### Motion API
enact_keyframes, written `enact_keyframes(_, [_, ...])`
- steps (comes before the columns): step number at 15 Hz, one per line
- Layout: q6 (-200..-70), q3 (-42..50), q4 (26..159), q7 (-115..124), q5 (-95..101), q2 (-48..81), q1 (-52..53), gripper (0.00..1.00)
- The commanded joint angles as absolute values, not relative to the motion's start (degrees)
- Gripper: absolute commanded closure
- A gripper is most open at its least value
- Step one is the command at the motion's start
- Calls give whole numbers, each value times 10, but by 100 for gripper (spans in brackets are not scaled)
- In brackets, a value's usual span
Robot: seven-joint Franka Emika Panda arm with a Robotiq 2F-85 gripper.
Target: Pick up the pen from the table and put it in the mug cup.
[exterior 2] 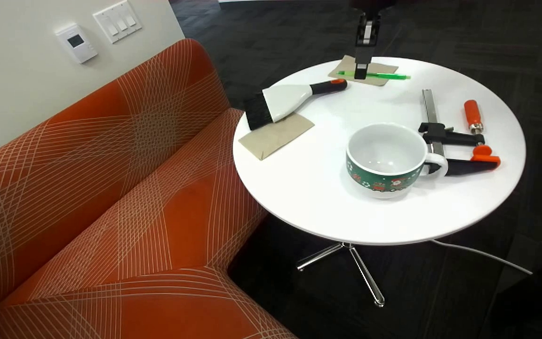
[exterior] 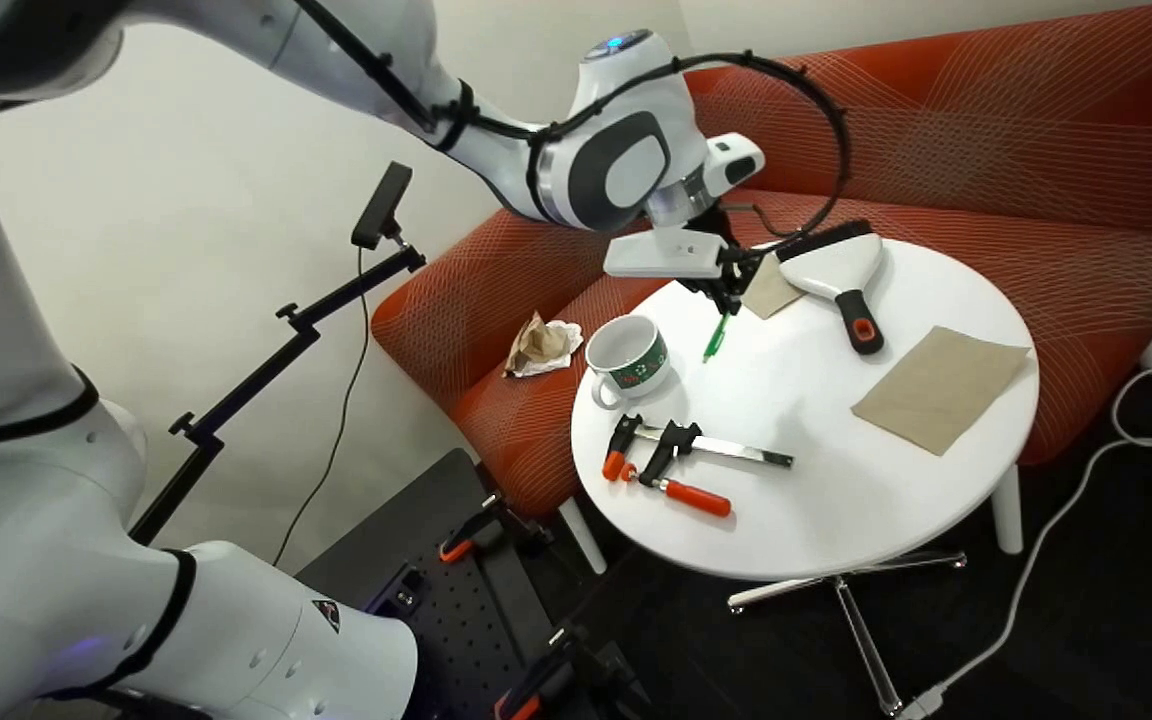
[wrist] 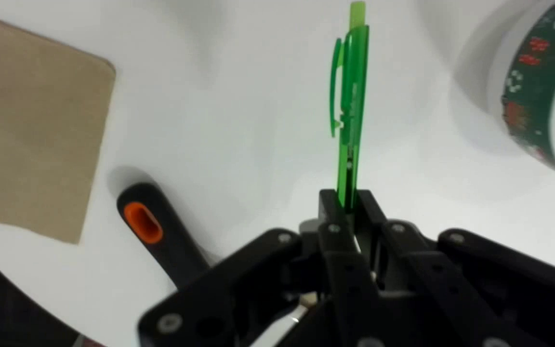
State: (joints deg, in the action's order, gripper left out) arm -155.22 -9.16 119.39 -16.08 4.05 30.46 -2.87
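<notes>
The bright green pen is held by its lower part between my fingertips. My gripper is shut on it, and the pen's clip end points away from the jaws. In both exterior views the pen shows at the gripper, apparently raised above the round white table. The wide white mug cup with a green printed band stands upright on the table. It shows at the right edge of the wrist view, apart from the pen.
An orange-handled clamp lies beside the mug. A white brush tool with a black handle lies near brown paper pieces. An orange couch borders the table.
</notes>
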Motion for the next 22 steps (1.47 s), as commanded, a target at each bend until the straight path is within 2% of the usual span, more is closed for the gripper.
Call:
enact_keyframes(1, [-1553,-146,1274,-225,9,209,-45,97])
enact_keyframes(8, [-1536,-339,1291,-518,-183,174,-149,97])
enact_keyframes(11, [-1514,-391,1290,-643,-243,181,-191,97])
enact_keyframes(22, [-1371,-262,1265,-961,-372,204,-113,97])
